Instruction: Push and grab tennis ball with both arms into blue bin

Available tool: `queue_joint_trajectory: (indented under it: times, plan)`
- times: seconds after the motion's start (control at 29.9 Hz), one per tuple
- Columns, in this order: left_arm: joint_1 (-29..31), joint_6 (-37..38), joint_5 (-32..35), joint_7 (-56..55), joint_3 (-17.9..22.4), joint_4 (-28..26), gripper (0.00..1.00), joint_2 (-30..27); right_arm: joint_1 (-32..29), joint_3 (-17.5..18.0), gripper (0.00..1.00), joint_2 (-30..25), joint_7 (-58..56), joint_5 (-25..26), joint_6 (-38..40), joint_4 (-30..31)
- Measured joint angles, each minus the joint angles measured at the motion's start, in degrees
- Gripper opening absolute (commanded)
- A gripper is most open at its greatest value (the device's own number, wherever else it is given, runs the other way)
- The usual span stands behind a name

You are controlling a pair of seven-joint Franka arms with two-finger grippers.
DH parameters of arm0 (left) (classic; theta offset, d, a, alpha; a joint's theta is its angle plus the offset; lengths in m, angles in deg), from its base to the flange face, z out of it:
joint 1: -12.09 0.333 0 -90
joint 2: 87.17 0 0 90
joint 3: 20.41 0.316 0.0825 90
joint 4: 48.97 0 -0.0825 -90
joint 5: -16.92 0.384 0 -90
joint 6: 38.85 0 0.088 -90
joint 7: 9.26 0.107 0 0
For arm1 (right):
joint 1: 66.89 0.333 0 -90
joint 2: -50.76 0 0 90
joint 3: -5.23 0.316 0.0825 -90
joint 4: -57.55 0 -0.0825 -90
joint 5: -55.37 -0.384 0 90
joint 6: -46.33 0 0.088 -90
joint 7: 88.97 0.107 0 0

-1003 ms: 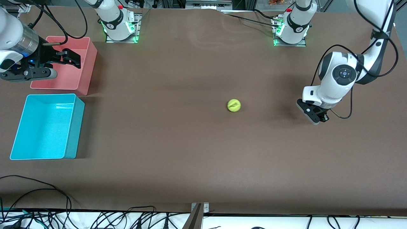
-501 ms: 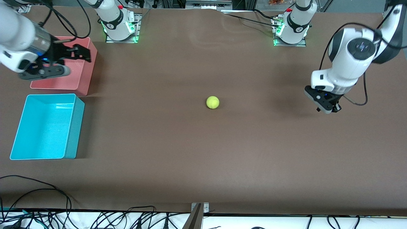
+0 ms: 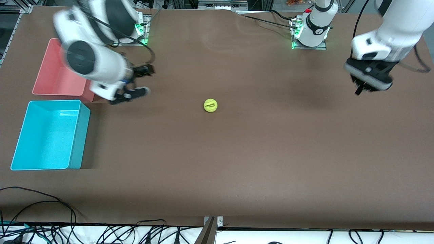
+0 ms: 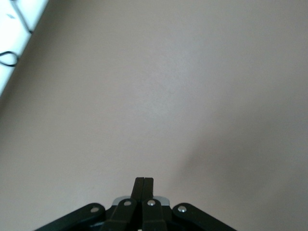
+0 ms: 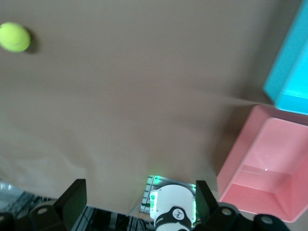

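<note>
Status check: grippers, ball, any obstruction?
Left gripper shut, empty. Right gripper open, beside pink bin. Tennis ball loose mid-table. Nothing between it and blue bin.

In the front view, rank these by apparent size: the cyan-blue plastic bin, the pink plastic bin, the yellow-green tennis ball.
1. Cyan-blue rectangular plastic bin: looks largest, but it sits nearer the camera.
2. Pink rectangular plastic bin: partly covered by the right arm, so its ranking against the blue one is unsure.
3. Fuzzy yellow-green tennis ball: clearly smallest.
</note>
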Motion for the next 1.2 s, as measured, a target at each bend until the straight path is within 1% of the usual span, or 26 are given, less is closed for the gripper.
queue_joint_trajectory:
  times: [0.23, 0.33, 0.53, 0.57, 0.6, 0.64, 0.67, 0.87, 1.14, 1.2]
  plan:
    - [0.0, 11.69, -2.92, -7.77, -0.03, 6.15, 0.0, -2.87, 6.14, 0.07, 1.0, 2.88, 6.87, -0.06, -9.1, 2.4]
    - [0.01, 16.98, -4.82, -11.47, -0.03, 9.19, 0.0, -3.39, 8.69, 0.1, 1.0, 3.79, 9.87, -0.34, -12.87, 3.55]
    - [0.02, 27.79, -6.45, -22.17, -0.02, 14.44, 0.01, -3.75, 13.31, 0.13, 1.0, 6.48, 15.99, -0.39, -19.78, 4.7]
    - [0.03, 29.31, -7.15, -24.29, 0.01, 15.14, 0.09, -3.77, 13.88, 0.14, 1.0, 7.04, 16.75, -0.39, -20.73, 4.79]
    - [0.03, 30.37, -7.71, -25.95, 0.04, 15.6, 0.27, -3.78, 14.3, 0.13, 1.0, 7.52, 17.28, -0.39, -21.5, 4.86]
    - [0.03, 31.27, -8.2, -27.54, 0.09, 16.0, 0.56, -3.79, 14.7, 0.13, 1.0, 8.09, 17.9, -0.39, -22.4, 4.95]
    - [0.04, 31.92, -8.57, -28.88, 0.17, 16.3, 1.0, -3.79, 15.08, 0.13, 1.0, 8.69, 18.52, -0.39, -23.42, 5.06]
    - [0.14, 32.89, -9.89, -31.73, 1.55, 16.51, 1.0, -3.67, 17.03, 0.11, 1.0, 11.95, 20.63, -0.23, -30.42, 6.92]
    - [0.28, 32.92, -10.02, -32.33, 2.29, 16.52, 1.0, -3.56, 17.88, -0.2, 1.0, 14.76, 20.95, 2.51, -43.74, 14.03]
    - [0.28, 32.92, -10.02, -32.63, 2.29, 16.55, 1.0, -3.58, 17.88, -0.29, 1.0, 15.3, 20.95, 2.79, -45.93, 15.25]
